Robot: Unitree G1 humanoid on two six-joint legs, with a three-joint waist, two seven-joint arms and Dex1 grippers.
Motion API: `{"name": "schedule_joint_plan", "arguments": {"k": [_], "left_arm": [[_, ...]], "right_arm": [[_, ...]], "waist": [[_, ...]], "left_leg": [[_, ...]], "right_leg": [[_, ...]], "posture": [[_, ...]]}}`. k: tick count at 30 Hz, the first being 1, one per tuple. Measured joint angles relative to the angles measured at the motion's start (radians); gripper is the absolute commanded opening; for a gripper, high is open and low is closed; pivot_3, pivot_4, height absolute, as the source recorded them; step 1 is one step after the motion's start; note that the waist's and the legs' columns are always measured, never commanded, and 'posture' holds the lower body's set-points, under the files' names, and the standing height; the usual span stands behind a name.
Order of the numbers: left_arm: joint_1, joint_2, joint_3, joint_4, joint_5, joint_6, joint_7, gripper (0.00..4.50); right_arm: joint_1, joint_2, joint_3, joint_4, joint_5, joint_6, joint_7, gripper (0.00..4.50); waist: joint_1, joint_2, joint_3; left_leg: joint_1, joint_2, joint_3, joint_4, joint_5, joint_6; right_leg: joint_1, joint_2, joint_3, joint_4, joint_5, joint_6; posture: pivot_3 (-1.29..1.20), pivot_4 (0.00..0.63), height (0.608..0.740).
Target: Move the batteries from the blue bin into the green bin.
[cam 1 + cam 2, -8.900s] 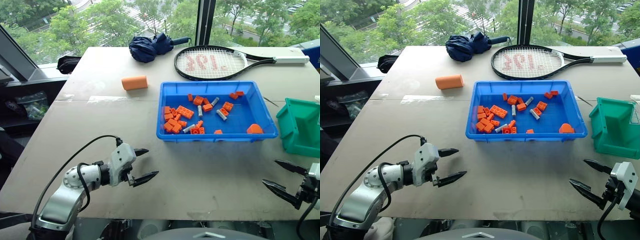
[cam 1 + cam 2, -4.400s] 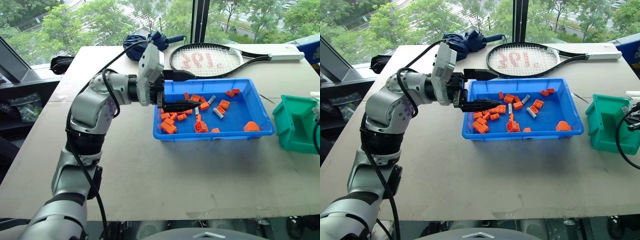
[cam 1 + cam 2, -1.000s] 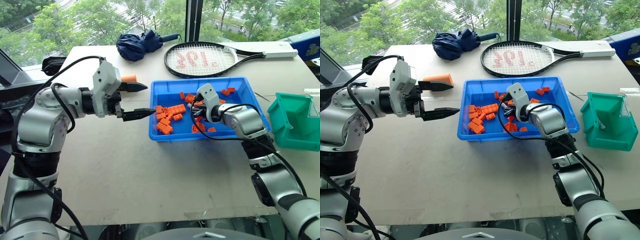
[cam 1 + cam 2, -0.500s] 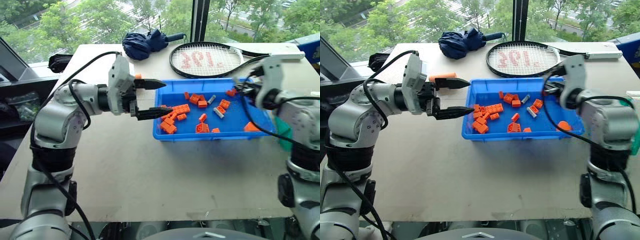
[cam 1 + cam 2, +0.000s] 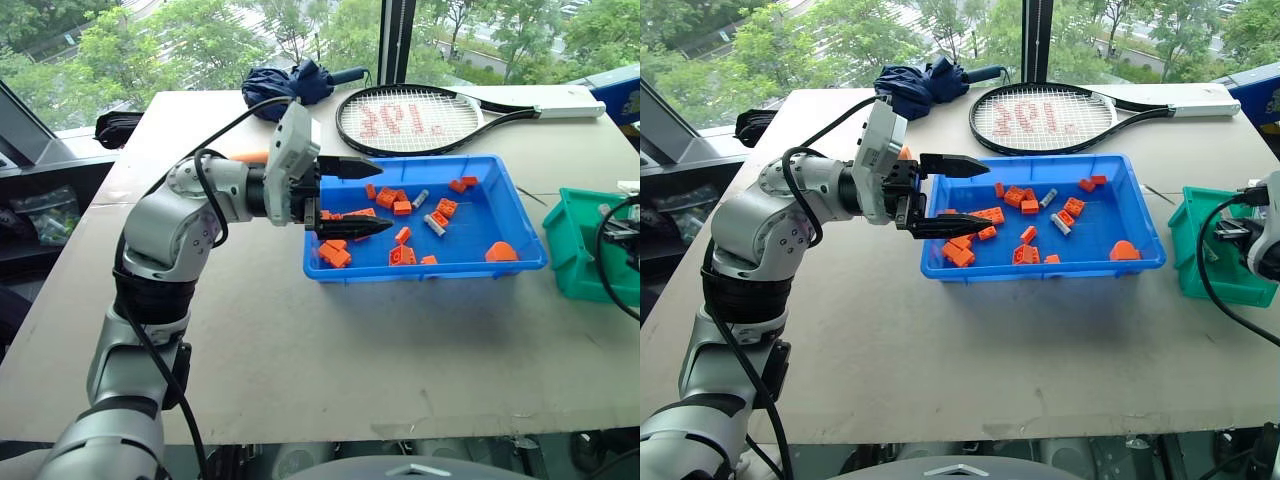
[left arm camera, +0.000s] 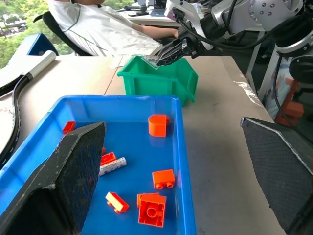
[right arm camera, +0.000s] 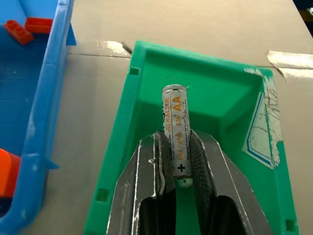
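Note:
The blue bin (image 5: 430, 268) lies mid-table and holds two silver batteries (image 5: 419, 198) (image 5: 434, 224) among orange bricks; another view of one battery (image 6: 112, 166) shows beside the bricks. My left gripper (image 5: 358, 196) hangs open over the bin's left end, with nothing between its fingers. At the table's right edge stands the green bin (image 7: 215, 88). My right gripper (image 7: 176, 138) is above its inside, shut on an AA battery (image 7: 174, 125) that sticks out past the fingertips. The same gripper (image 6: 168, 53) shows over the green bin (image 6: 161, 81) in the left wrist view.
Several orange bricks (image 5: 340, 252) are scattered in the blue bin. A tennis racket (image 5: 420, 120) and a folded navy umbrella (image 5: 285, 85) lie at the back of the table. An orange cylinder (image 5: 250, 157) sits behind my left arm. A seated person (image 6: 102, 29) is beyond the table.
My right gripper has left the blue bin and swung right to above the green bin with the battery in it. My left gripper has moved right over the blue bin's left end.

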Motion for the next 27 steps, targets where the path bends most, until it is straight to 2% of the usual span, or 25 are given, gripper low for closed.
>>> {"name": "schedule_joint_plan", "arguments": {"k": [2, 3, 6, 7, 11, 14, 17, 20, 24, 27], "left_arm": [[0.000, -0.001, 0.000, 0.005, 0.001, -0.004, -0.006, 4.50], [0.000, -0.003, 0.000, 0.007, 0.002, -0.007, -0.009, 4.50], [0.000, -0.005, -0.001, 0.009, 0.005, -0.020, -0.014, 4.50], [0.000, -0.007, -0.001, 0.009, 0.008, -0.021, -0.015, 4.50], [0.000, -0.010, 0.000, 0.013, 0.012, -0.024, -0.014, 4.50], [0.001, -0.009, 0.000, 0.021, 0.019, -0.026, -0.015, 4.50], [0.012, 0.029, 0.003, 0.028, 0.027, -0.031, -0.026, 4.50], [0.022, 0.077, 0.006, 0.042, 0.055, -0.051, -0.046, 4.50], [0.051, 0.146, 0.014, 0.067, 0.083, -0.067, -0.065, 4.50], [0.062, 0.177, 0.041, 0.073, 0.097, -0.072, -0.064, 4.50]], "right_arm": [[0.031, -0.005, -0.002, 0.000, 0.000, -0.003, 0.001, 0.00], [0.046, -0.014, -0.001, 0.000, 0.000, -0.007, 0.002, 1.00], [0.063, -0.042, -0.001, 0.000, -0.005, -0.029, 0.000, 1.99], [0.074, -0.056, -0.002, 0.000, -0.009, -0.041, -0.001, 2.63], [0.078, -0.058, -0.002, 0.002, -0.018, -0.064, -0.009, 4.35], [0.028, -0.058, 0.000, 0.000, 0.002, -0.068, 0.000, 4.35], [-0.098, -0.037, 0.064, -0.020, 0.055, -0.060, 0.014, 4.35], [-0.211, 0.034, 0.208, -0.031, 0.097, -0.057, 0.018, 4.35], [-0.263, 0.140, 0.388, 0.014, 0.117, -0.061, 0.023, 4.35], [-0.275, 0.197, 0.465, 0.076, 0.128, -0.067, 0.029, 4.35]], "waist": [[0.001, 0.000, 0.000], [0.001, 0.000, 0.000], [0.001, 0.000, 0.000], [0.001, 0.000, 0.000], [0.001, 0.000, 0.000], [-0.002, 0.000, 0.000], [-0.008, 0.000, 0.000], [-0.012, 0.000, 0.000], [-0.002, -0.001, 0.001], [0.003, -0.001, 0.001]], "left_leg": [[0.000, 0.000, 0.000, 0.000, 0.000, 0.000], [0.000, 0.000, 0.000, 0.000, 0.000, 0.000], [0.000, 0.000, 0.000, 0.000, 0.000, 0.000], [0.000, 0.000, 0.000, 0.000, 0.000, 0.000], [0.000, 0.000, 0.000, 0.000, 0.000, 0.000], [0.001, 0.000, 0.000, 0.000, 0.000, 0.000], [0.001, 0.002, 0.001, 0.000, 0.000, 0.000], [0.002, 0.003, 0.001, -0.001, 0.000, 0.000], [0.001, 0.002, 0.000, -0.001, 0.000, 0.000], [0.000, 0.002, -0.001, 0.000, 0.000, 0.000]], "right_leg": [[0.000, 0.000, 0.000, 0.000, 0.000, 0.000], [0.000, 0.000, 0.000, 0.000, 0.000, 0.000], [0.000, 0.000, 0.000, 0.000, 0.000, 0.000], [0.001, 0.000, 0.000, 0.000, 0.000, 0.000], [0.001, 0.000, 0.000, 0.000, 0.000, 0.000], [0.001, 0.000, 0.000, 0.000, 0.000, 0.000], [0.001, 0.002, 0.001, 0.000, 0.000, 0.000], [0.001, 0.003, 0.001, 0.000, 0.000, 0.000], [0.000, 0.002, 0.000, -0.002, 0.000, 0.000], [0.000, 0.001, -0.001, -0.002, 0.000, 0.000]], "posture": [[0.00, 0.150, 0.740], [0.00, 0.150, 0.740], [0.00, 0.150, 0.740], [0.00, 0.150, 0.740], [0.00, 0.150, 0.740], [0.00, 0.150, 0.740], [0.00, 0.150, 0.740], [0.00, 0.150, 0.740], [0.00, 0.150, 0.740], [0.00, 0.150, 0.740]]}}
